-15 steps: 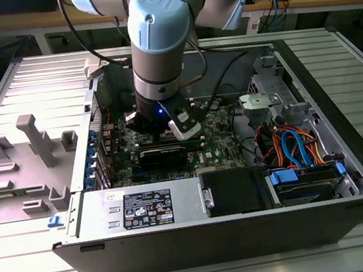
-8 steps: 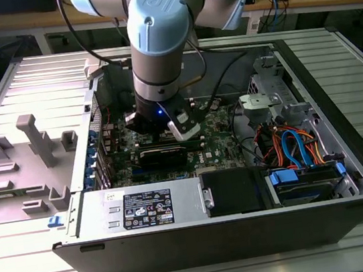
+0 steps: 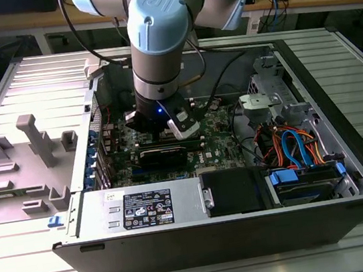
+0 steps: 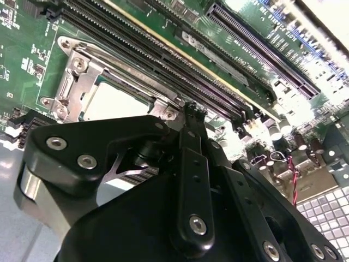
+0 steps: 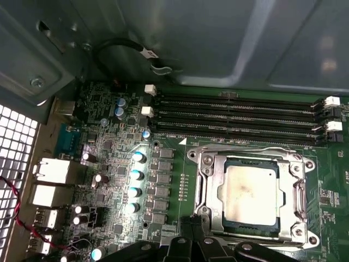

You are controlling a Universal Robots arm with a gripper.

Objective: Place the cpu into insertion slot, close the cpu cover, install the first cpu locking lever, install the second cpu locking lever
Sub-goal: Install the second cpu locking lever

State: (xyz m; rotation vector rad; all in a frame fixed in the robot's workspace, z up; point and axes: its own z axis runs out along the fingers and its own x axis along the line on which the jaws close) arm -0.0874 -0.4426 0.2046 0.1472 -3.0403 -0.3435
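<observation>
Gripper (image 4: 194,112): fingers pressed together, empty, tip at socket edge. Cpu (image 5: 250,191): flat in insertion slot (image 5: 210,173), cpu cover (image 5: 299,188) down, edges parallel to memory slots (image 5: 234,117).

I see the ribbed metal table (image 3: 361,70) carrying the open computer case (image 3: 236,236) and grey fixture blocks (image 3: 33,140).

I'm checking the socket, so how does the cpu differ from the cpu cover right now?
The cpu is a solid dull silver-grey square; the cpu cover is a thin shiny metal frame with an open window. The cpu lies inside that window; the cover rings it, lying flat. Both are square, metallic, and sit at the insertion slot.
</observation>
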